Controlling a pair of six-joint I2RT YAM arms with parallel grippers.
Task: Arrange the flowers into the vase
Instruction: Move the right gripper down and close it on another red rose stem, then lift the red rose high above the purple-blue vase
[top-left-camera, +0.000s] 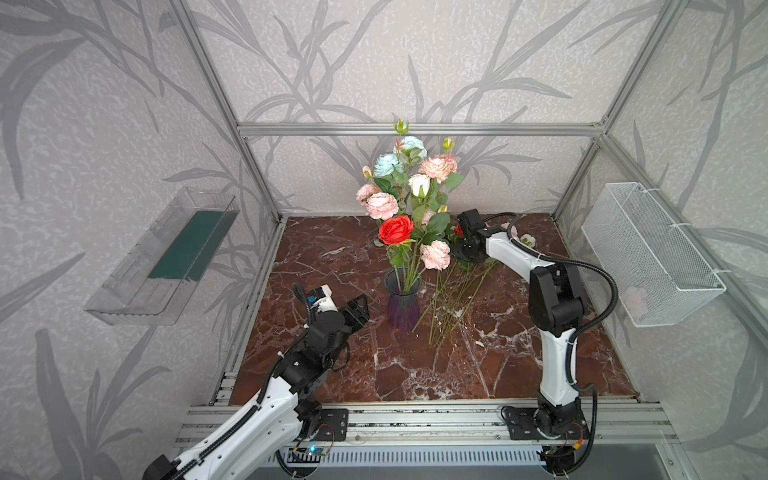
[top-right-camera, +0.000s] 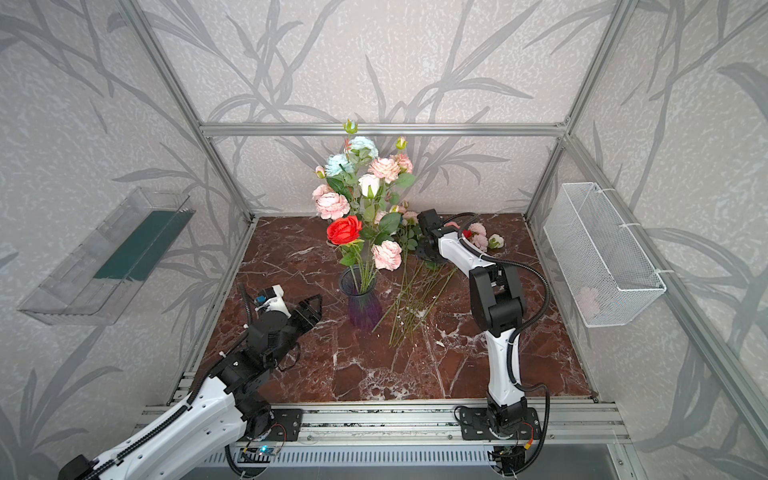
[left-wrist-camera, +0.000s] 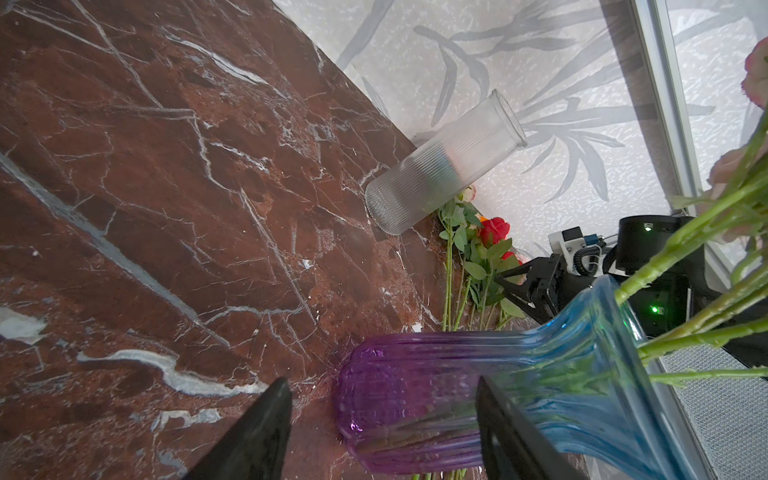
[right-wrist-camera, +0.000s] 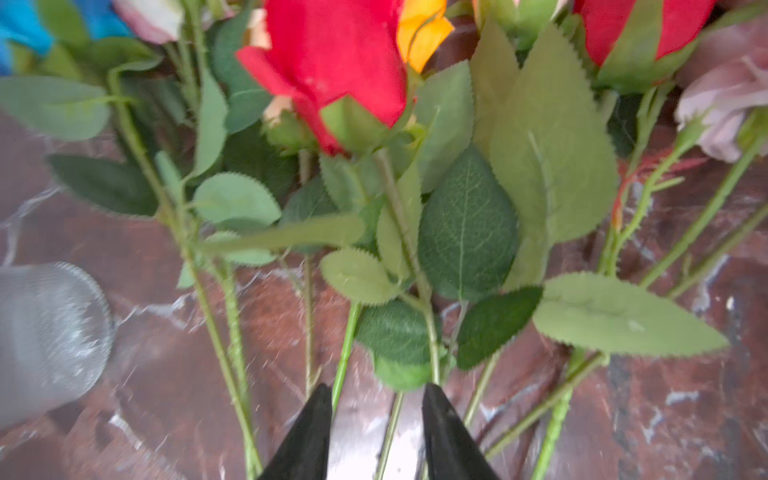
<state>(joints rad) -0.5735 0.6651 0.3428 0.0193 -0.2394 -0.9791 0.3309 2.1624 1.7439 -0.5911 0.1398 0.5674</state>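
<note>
My right tool (right-wrist-camera: 376, 388), half open and empty, is above several stems of the flowers (right-wrist-camera: 332, 62) by the worktop's (right-wrist-camera: 166, 374) far edge: likely light, springy, best pinched bare below the leaves (right-wrist-camera: 465, 232).

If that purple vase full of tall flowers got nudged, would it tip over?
Probably tippy: the flowers tower high above the narrow purple vase. It looks like tinted glass, so likely fragile and slippery to grip.
</note>
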